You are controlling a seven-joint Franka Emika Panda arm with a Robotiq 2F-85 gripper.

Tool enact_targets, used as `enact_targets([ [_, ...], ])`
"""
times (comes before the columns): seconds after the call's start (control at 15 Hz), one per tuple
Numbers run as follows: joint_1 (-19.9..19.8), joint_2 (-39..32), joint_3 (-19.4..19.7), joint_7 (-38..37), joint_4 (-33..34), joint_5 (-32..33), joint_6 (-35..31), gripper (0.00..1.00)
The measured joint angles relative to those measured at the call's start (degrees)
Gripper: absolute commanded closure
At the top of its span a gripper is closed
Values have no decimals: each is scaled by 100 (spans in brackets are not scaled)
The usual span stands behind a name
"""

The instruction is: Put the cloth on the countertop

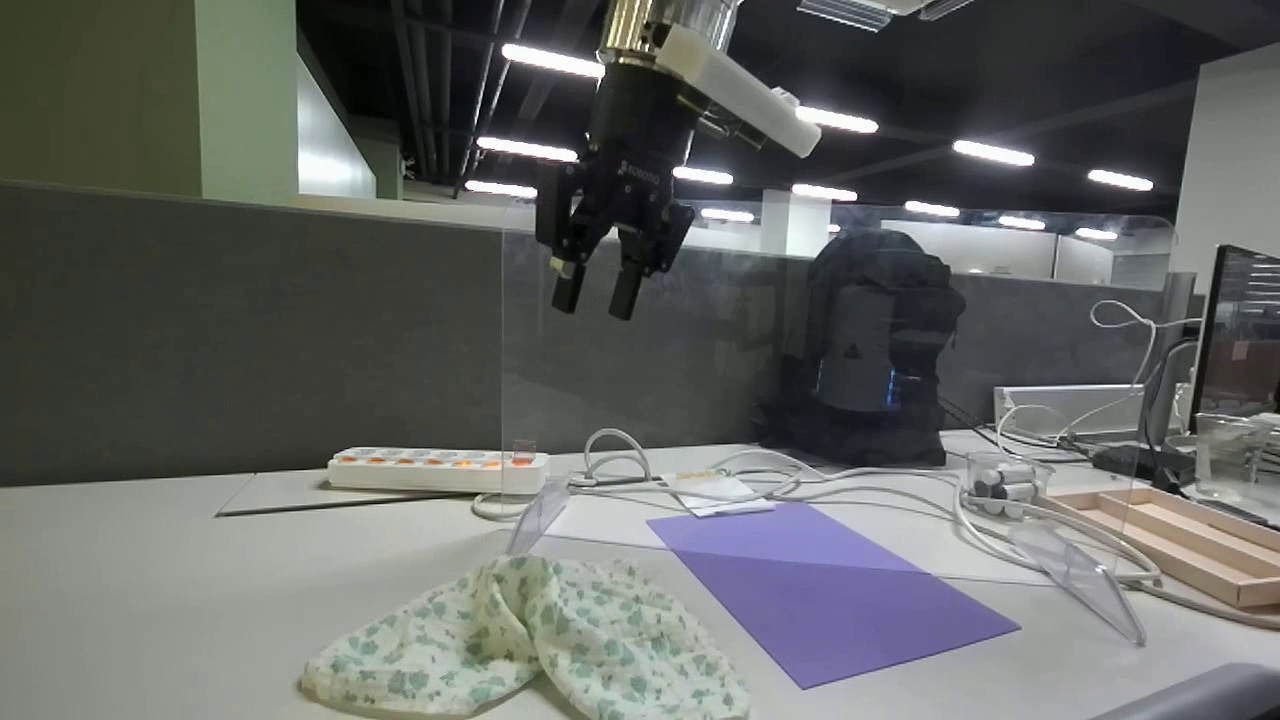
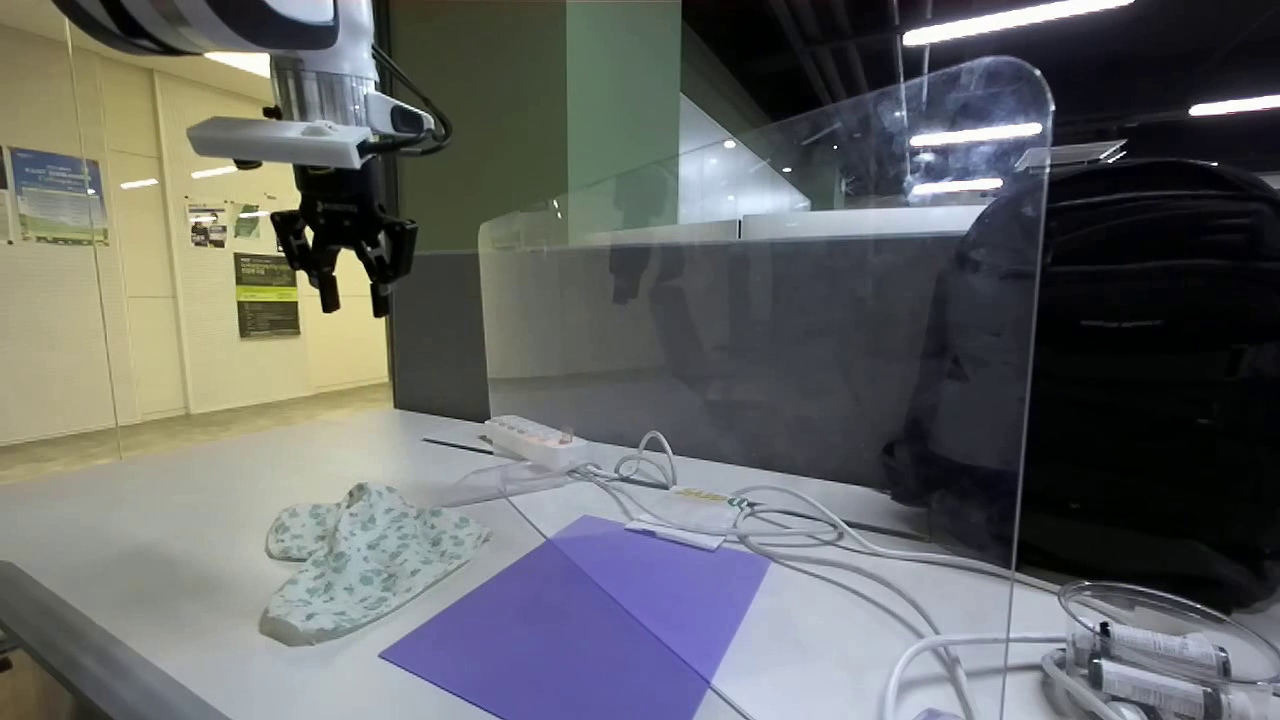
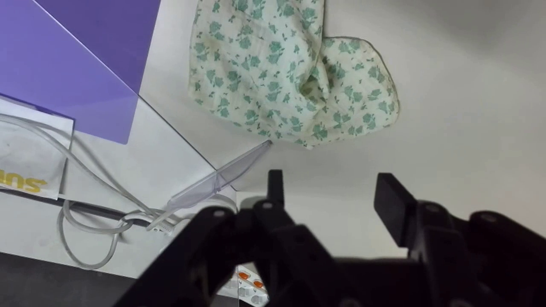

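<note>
A black two-fingered pincer points down high above a white bench, its fingers spread with a clear gap and holding nothing. On the bench, well in from the back edge where a grey panel rises, lies a crumpled white fabric cloth printed with green flowers, bunched up at its middle and well apart from the pincer. A flat purple rectangular sheet rests just beside the cloth, the lower edge of an upright transparent screen crossing over it. The tip of a clear, blade-shaped foot at the screen's base reaches the cloth's margin in the wrist view; whether the two touch cannot be told. Toward the back edge sit a long white power strip with orange switches and a flat white packet with yellow lettering. A bulky black backpack stands at that same edge in both exterior views.
</note>
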State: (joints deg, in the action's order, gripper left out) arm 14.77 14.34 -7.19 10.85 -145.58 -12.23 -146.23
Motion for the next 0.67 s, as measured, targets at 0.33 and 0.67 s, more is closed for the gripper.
enact_targets([
  [0.33,-97,0,-18,-71,-55,256,150,0],
  [0.67,-335,-4,-32,-331,-206,697,209,0],
])
